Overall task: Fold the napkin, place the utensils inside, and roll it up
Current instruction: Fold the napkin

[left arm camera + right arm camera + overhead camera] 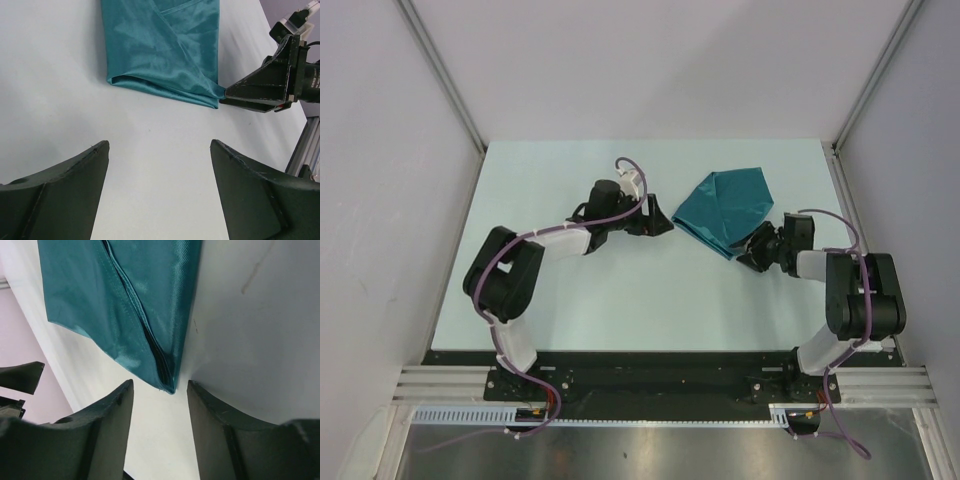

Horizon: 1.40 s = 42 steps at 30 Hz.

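The teal napkin (725, 208) lies folded on the table, right of centre, with a pointed corner toward the right arm. My right gripper (750, 255) is at that corner. In the right wrist view the napkin (115, 300) ends in layered edges whose tip sits just at the mouth of the open right gripper (160, 385), with neither finger touching it. My left gripper (660, 225) stands open to the napkin's left. In the left wrist view the left gripper (159, 145) is over bare table, short of the napkin (160, 50). The utensils are out of view.
The right gripper's fingers (260, 90) show in the left wrist view at the napkin's corner. One tip of the left fingers (20, 377) shows at the left edge of the right wrist view. Grey walls and frame posts (440, 70) border the pale table (620, 300).
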Each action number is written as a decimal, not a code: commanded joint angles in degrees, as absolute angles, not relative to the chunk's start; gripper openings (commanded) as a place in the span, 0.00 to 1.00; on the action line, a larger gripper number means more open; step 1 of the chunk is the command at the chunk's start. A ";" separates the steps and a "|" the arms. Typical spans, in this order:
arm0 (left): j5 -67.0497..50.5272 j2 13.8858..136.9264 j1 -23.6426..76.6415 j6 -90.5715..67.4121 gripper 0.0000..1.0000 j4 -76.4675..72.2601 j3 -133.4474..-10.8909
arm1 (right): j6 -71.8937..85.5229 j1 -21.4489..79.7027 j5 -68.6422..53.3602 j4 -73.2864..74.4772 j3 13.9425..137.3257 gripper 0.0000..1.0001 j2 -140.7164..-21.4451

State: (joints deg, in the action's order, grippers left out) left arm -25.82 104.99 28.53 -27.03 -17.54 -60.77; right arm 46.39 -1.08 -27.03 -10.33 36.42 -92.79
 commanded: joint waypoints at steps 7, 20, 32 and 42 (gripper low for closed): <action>-26.10 101.25 26.11 -27.95 0.86 -18.90 -59.50 | 45.70 -0.18 -22.33 -10.37 37.26 0.45 -97.11; -26.28 98.88 25.05 -28.48 0.87 -18.90 -58.10 | 44.91 1.41 -20.83 -8.97 38.14 0.13 -97.74; -25.49 96.33 24.17 -30.14 0.86 -19.77 -54.50 | 43.77 4.74 -23.46 -7.38 36.13 0.00 -95.45; -26.10 94.83 23.20 -33.57 0.76 -23.46 -47.56 | 42.28 9.04 -24.35 -0.19 30.95 0.00 -87.63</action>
State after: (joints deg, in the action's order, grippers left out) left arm -25.65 98.10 23.79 -30.87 -19.27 -50.09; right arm 44.73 7.16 -24.29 -7.73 33.67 -90.85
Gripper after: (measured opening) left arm 0.748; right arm 0.025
